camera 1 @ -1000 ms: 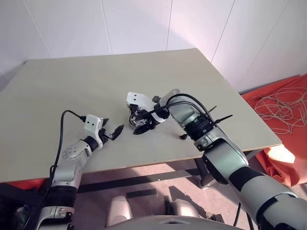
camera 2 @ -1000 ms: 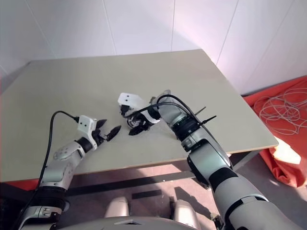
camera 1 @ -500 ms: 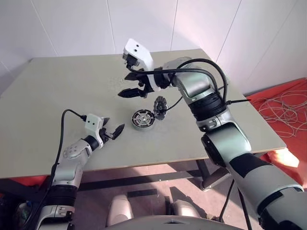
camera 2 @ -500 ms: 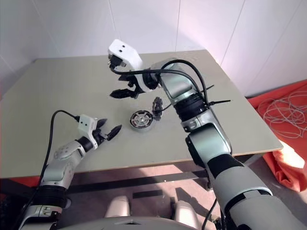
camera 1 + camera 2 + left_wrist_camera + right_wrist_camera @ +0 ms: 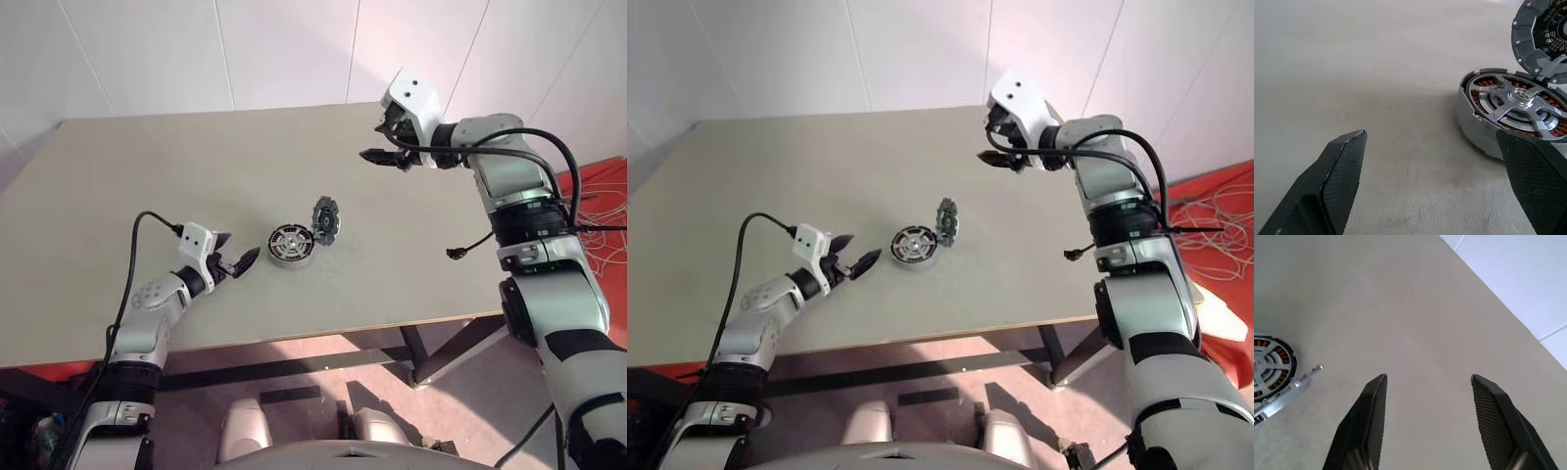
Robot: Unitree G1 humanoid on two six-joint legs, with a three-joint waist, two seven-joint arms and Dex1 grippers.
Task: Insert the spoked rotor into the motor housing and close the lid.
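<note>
The motor housing (image 5: 291,245) is sitting near the middle of the table (image 5: 147,166) with the spoked rotor (image 5: 1520,100) lying inside it over the copper windings, and the lid (image 5: 325,217) is standing on edge, leaning against the housing's far right side. The left gripper (image 5: 235,262) is hovering low just beside the housing — fingers spread wide, holding nothing. The right gripper (image 5: 384,157) is hanging high over the table's far right part, well apart from the parts, its jaws parted and empty.

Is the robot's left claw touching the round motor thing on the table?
Apart. In the right eye view a strip of bare table separates the left gripper from the motor housing.
</note>
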